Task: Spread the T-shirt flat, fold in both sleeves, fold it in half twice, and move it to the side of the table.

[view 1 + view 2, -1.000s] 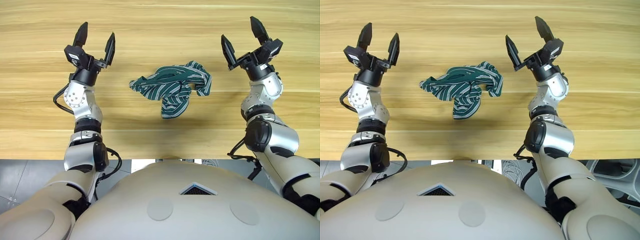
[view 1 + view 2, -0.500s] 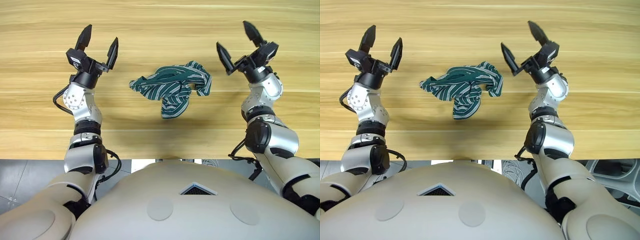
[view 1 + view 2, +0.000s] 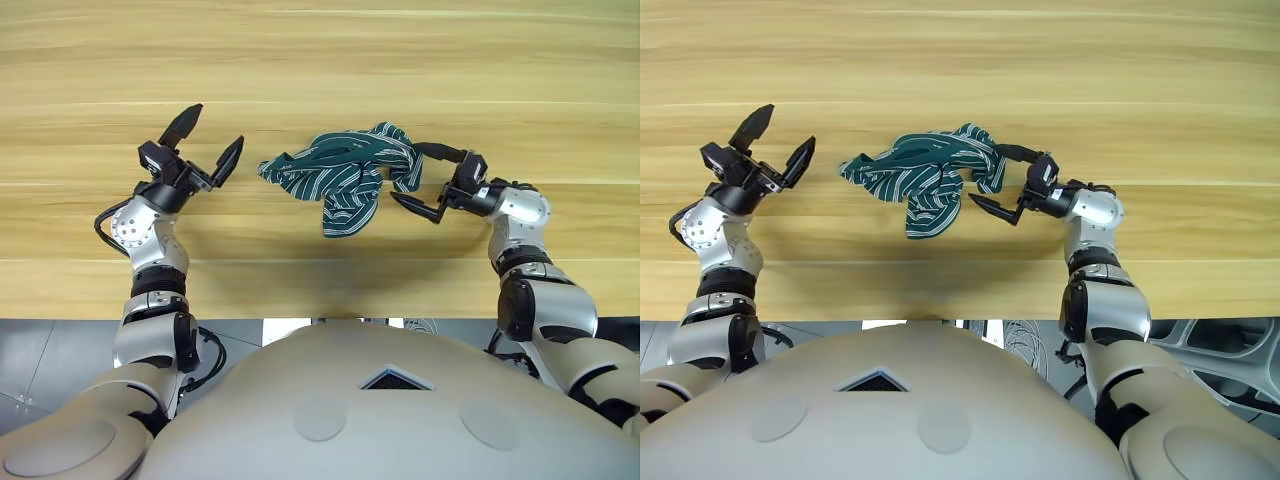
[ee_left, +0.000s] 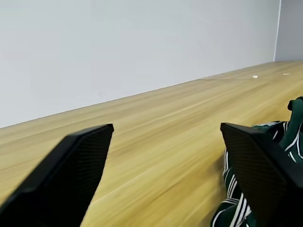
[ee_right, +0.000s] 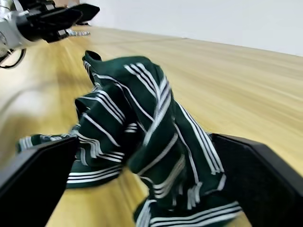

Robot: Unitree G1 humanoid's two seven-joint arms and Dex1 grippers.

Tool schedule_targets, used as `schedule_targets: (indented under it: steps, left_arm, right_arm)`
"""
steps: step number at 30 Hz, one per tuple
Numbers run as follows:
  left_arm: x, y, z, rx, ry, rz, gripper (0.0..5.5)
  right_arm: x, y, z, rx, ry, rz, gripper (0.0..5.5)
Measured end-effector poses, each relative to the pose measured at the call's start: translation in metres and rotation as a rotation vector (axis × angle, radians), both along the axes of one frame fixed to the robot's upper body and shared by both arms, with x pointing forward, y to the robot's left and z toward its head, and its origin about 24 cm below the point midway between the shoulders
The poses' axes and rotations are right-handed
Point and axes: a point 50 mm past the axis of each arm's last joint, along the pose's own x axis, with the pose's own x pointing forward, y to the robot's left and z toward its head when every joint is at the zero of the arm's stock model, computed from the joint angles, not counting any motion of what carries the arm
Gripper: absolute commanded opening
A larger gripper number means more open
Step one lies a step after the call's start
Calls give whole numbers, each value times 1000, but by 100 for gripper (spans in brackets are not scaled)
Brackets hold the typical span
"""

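A dark green T-shirt [image 3: 345,173] with white stripes lies crumpled in a heap on the middle of the wooden table [image 3: 320,60]. My right gripper [image 3: 420,180] is open, low at the heap's right edge, one finger on each side of the cloth's end; the right wrist view has the bunched T-shirt [image 5: 137,137] between those fingers. My left gripper [image 3: 212,139] is open just left of the heap, a short way from its left tip. In the left wrist view the T-shirt [image 4: 265,156] shows beside one finger.
The light wood tabletop stretches wide on both sides and behind the shirt. Its front edge [image 3: 320,318] runs close to my body. A plain pale wall [image 4: 142,42] stands behind the far side of the table.
Both grippers have dropped from raised positions and swung inward. The right one has come down to the shirt's right edge, the left one toward its left tip. The shirt has not moved.
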Motion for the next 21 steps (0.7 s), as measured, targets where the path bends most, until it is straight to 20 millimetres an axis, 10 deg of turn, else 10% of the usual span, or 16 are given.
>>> schedule_targets:
  steps: [21]
  left_arm:
    - [1, -4, 5, 14, -35, -9, 407]
  right_arm:
    - [5, -7, -7, -148, 50, -81, 102]
